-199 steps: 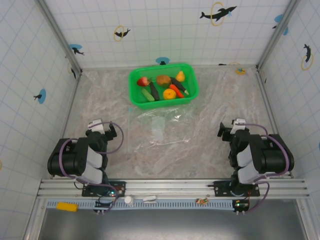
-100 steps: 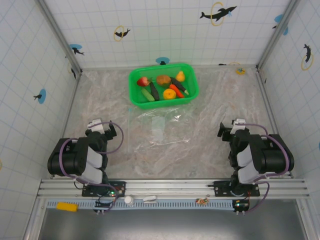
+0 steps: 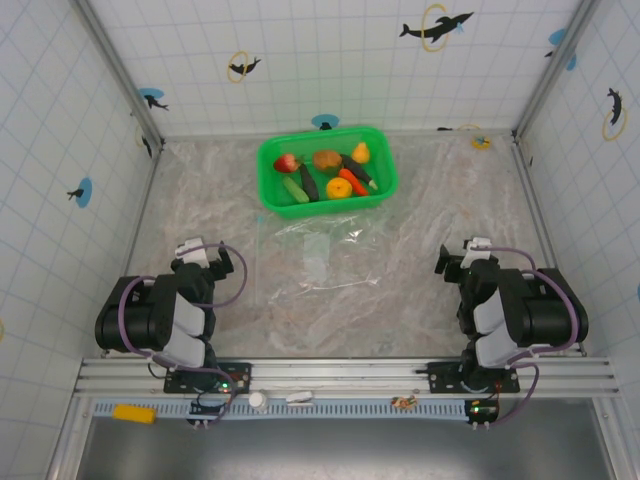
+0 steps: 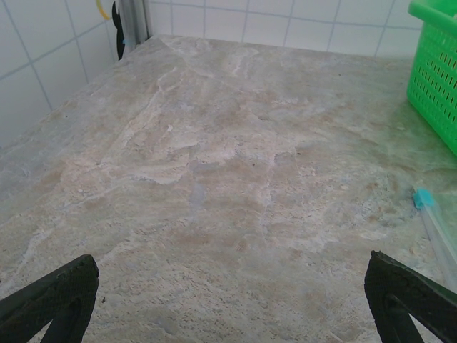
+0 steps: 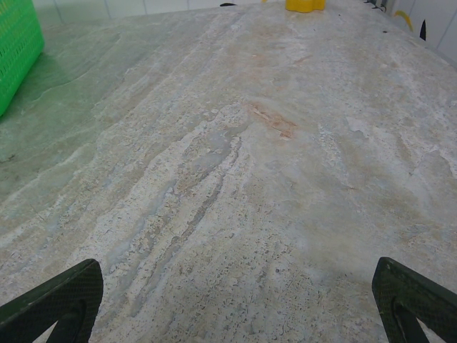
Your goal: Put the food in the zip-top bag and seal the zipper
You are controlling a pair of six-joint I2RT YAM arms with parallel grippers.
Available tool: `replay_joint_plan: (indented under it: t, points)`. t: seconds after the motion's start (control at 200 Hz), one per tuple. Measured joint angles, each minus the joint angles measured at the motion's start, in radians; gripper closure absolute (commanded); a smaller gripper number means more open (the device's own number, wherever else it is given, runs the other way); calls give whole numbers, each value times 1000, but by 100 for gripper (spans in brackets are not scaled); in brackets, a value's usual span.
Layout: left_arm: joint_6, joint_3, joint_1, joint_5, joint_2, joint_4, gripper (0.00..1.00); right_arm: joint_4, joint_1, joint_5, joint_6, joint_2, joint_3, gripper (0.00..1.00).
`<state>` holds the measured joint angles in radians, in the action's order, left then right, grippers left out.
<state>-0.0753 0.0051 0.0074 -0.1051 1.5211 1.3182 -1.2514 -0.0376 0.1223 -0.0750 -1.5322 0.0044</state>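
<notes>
The food lies in a green mesh basket at the back middle: a red strawberry, a brown potato-like piece, an orange citrus, a cucumber, a dark eggplant and a carrot. The clear zip-top bag lies flat on the table in front of the basket. Its zipper runs along the bag's left edge, and its teal end shows in the left wrist view. My left gripper and right gripper stand open and empty about halfway back over the table, either side of the bag.
The basket's wall shows at the right of the left wrist view and at the left of the right wrist view. A small yellow object sits at the back right corner. Tiled walls close in the marbled table.
</notes>
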Motion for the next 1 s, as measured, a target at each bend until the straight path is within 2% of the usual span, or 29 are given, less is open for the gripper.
replay_joint_plan:
  t: [0.405, 0.5, 0.59, 0.676, 0.796, 1.001]
  points:
    - [0, 0, 11, 18, 0, 0, 2, 3, 0, -13, 1, 1, 1, 0]
    - [10, 3, 13, 49, -18, -35, 3, 129, -5, -39, 18, 45, 43, 0]
    - [46, 55, 12, 140, -91, -185, 3, 296, -32, -66, 39, 128, 138, 0]
    - [52, 185, -13, 180, -140, -377, 2, 367, -89, -80, 47, 215, 206, 0]
    - [49, 367, -123, 163, -206, -579, 3, 452, -227, -73, 56, 342, 242, 0]
    - [7, 369, -357, 124, -480, -751, 3, 670, -529, -22, 42, 623, 252, 0]
